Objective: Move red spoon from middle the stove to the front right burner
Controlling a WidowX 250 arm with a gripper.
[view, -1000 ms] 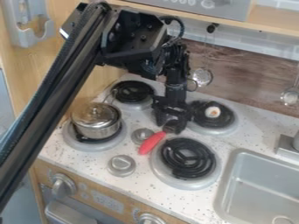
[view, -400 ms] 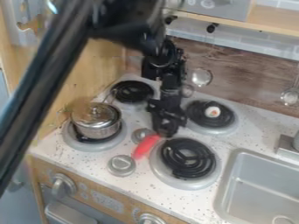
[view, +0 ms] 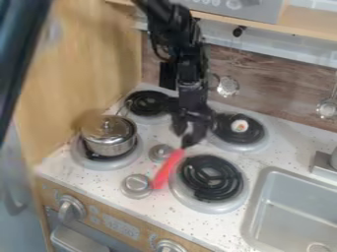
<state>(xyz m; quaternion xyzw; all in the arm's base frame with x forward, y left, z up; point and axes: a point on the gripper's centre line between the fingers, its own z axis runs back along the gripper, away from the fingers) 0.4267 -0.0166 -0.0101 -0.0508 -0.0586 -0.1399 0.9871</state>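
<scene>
Red spoon grasped, front right burner yet to be reached

With the front right burner taken as the centre of the clock and twelve at the view's top, the red spoon is seen at about ten o'clock, just beside the burner's rim. The grasp is judged to be done: the fingers are closed on the spoon at its dark upper end, and the red handle is left pointing down toward seven o'clock. Its free end is seen near the lower stove knob; whether the two are touching, or how high the spoon is held, cannot be told.

The placing is left to be done. As judged, the spoon needs to be carried toward four o'clock, lowered over the black coil and let go. If the swing is made too low, the handle could be dragged against the rim.

The gripper is held at about eleven o'clock from the burner, between it and the back burners, and is pointed almost straight down. The arm is brought in from the twelve o'clock edge, its wrist hung nearly upright above the stove.
</scene>
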